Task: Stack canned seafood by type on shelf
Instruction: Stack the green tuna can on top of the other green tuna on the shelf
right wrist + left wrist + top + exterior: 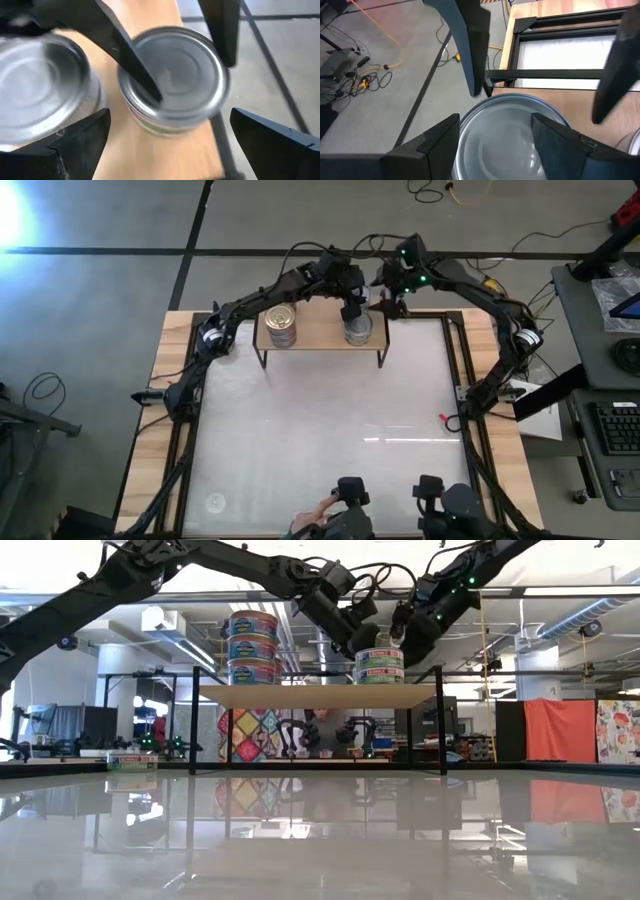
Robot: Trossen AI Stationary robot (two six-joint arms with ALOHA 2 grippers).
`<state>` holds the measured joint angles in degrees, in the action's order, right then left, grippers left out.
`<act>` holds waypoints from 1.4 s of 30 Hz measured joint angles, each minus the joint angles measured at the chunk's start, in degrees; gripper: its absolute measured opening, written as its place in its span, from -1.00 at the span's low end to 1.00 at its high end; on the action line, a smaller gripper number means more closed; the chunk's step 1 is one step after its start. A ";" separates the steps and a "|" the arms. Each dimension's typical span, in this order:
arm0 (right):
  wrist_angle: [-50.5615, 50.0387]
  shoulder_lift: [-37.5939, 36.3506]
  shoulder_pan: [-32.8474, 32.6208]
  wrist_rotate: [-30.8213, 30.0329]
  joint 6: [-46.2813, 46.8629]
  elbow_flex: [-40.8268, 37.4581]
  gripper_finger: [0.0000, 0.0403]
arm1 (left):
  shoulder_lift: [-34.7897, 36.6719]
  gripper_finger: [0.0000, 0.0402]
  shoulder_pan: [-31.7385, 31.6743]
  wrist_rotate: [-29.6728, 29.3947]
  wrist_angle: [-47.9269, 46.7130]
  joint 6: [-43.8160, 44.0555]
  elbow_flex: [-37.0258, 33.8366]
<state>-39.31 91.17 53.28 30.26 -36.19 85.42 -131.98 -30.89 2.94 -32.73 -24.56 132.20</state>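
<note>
A: Which step is this?

B: I'd say the placing of a tin on the second pile. The left gripper (352, 311) hangs over the right end of the shelf (320, 338), its fingers (440, 145) part open just above a silver-lidded tin (512, 132) on top of the silver stack (379, 666).

A: And the other pile?

B: The gold-lidded stack (252, 648) stands at the shelf's left end, three tins high in the low view, well apart from the silver one.

A: What about the right arm?

B: The right gripper (390, 302) hovers just beside the silver stack at the back edge, jaws spread wide and empty, one finger (80, 140) on each side of the stack from its own camera.

A: What does the next move call for?

B: Probably moving the left arm away cleanly. The tin should sit square on the one below, then the arm lifts straight up so it doesn't drag the pile.

A: How do the tins look?

B: Short, round, ridged plain lids, printed paper labels round the sides.
</note>
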 joint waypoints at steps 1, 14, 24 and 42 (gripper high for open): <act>-0.97 -0.06 0.00 -1.36 -0.62 0.64 0.99 | 0.00 0.14 0.00 0.00 0.07 0.00 0.00; -3.73 -2.47 0.00 -3.45 -1.25 5.57 0.99 | 1.29 0.14 0.12 -0.07 -0.18 -0.02 0.00; -4.60 -7.50 0.00 -3.45 0.63 5.58 0.99 | 10.67 0.14 0.85 0.01 -10.88 0.31 1.72; -5.62 -18.38 -5.47 -2.86 7.78 1.75 0.99 | 36.26 0.14 2.33 3.76 -49.76 15.23 -8.67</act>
<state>-44.93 72.79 47.81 27.39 -28.41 87.17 -95.72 -28.56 6.70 -82.49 -9.33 123.54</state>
